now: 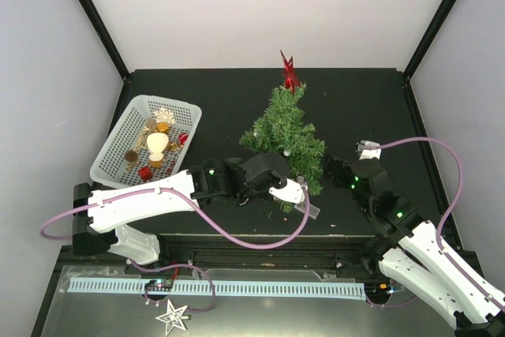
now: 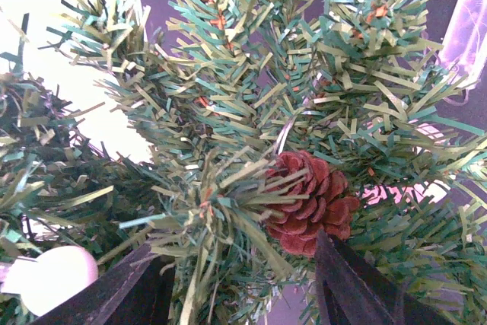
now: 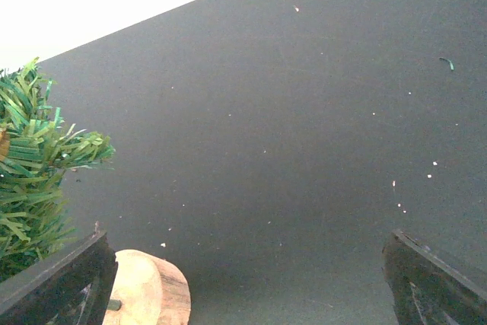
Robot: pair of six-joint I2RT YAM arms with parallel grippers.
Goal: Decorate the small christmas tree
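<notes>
The small christmas tree point(image 1: 284, 128) stands mid-table with a red star point(image 1: 289, 73) on its top. My left gripper point(image 1: 300, 199) is at the tree's lower front branches. In the left wrist view its jaws point(image 2: 240, 264) stand apart with green needles between them. A red-brown pine cone point(image 2: 308, 203) hangs in the branches just above the right finger point(image 2: 358, 287), gripped by neither finger. A white ball point(image 2: 57, 279) shows low on the left. My right gripper point(image 1: 347, 165) is to the right of the tree, open point(image 3: 245, 264) and empty, with the tree's wooden base point(image 3: 144, 291) beside its left finger.
A white basket point(image 1: 114, 138) at the left holds several ornaments, among them a white bulb point(image 1: 156, 144) and a gold snowflake point(image 1: 164, 114). A white star point(image 1: 172, 317) lies on the shelf below the table's near edge. Walls enclose the table's left, back and right sides.
</notes>
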